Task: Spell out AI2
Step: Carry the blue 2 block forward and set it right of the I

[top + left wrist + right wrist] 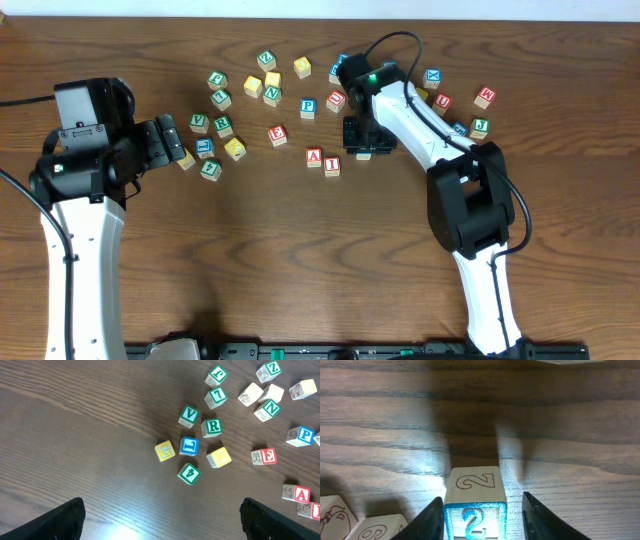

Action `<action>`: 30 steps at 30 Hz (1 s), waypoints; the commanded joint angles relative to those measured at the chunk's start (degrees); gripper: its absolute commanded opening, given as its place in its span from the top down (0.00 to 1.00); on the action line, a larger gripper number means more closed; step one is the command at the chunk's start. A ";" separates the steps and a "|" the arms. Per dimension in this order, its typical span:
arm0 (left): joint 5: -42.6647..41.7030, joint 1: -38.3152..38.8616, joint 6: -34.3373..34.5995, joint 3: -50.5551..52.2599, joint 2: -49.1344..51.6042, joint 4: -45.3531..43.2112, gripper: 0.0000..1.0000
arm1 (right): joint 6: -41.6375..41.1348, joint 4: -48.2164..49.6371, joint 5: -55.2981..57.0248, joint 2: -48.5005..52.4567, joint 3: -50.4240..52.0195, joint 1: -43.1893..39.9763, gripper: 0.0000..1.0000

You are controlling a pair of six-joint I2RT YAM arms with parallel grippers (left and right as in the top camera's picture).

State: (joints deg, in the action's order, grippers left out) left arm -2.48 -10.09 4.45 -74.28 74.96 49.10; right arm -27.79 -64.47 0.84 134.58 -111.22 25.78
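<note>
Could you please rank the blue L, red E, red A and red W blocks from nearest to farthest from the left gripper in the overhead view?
From the left gripper:
1. Blue L block, beside it.
2. Red E block, mid-table.
3. Red A block, near centre.
4. Red W block, far right.

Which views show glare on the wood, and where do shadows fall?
Left wrist: a pale glare patch on the table at the bottom edge. Right wrist: glare beside the 2 block, a dark shadow beyond it. Overhead: even light, only soft shadows.
</note>
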 commanded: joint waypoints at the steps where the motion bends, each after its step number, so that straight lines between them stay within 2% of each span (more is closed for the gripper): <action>1: 0.13 -0.24 -0.35 -0.20 0.28 0.15 0.02 | 0.66 -0.04 0.52 -1.31 -0.13 -0.42 0.54; 6: 0.13 -0.24 -0.35 -0.20 0.28 0.15 0.02 | 2.27 -0.07 0.48 -4.70 -1.22 -0.61 0.55; 12: 0.13 -0.24 -0.35 -0.20 0.28 0.15 0.02 | 7.34 0.87 -5.29 -8.98 -1.57 1.36 0.64; 16: 0.13 -0.24 -0.35 -0.20 0.28 0.15 0.03 | 9.33 1.29 -9.46 -8.41 -1.38 3.67 0.77; 20: 0.13 -0.24 -0.35 -0.20 0.28 0.15 0.02 | 9.46 2.89 -9.53 -7.34 -0.59 6.78 0.97; 21: 0.13 -0.24 -0.35 -0.20 0.28 0.15 0.03 | 9.44 3.41 -9.57 -7.13 -0.31 7.65 0.99; 30: 0.13 -0.24 -0.35 -0.20 0.28 0.15 0.02 | 9.42 4.50 -10.25 -4.20 0.57 12.17 0.99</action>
State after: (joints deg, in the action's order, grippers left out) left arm -2.48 -10.09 4.45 -74.28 74.96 49.10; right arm -19.03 -60.10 -8.80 127.98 -111.15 37.39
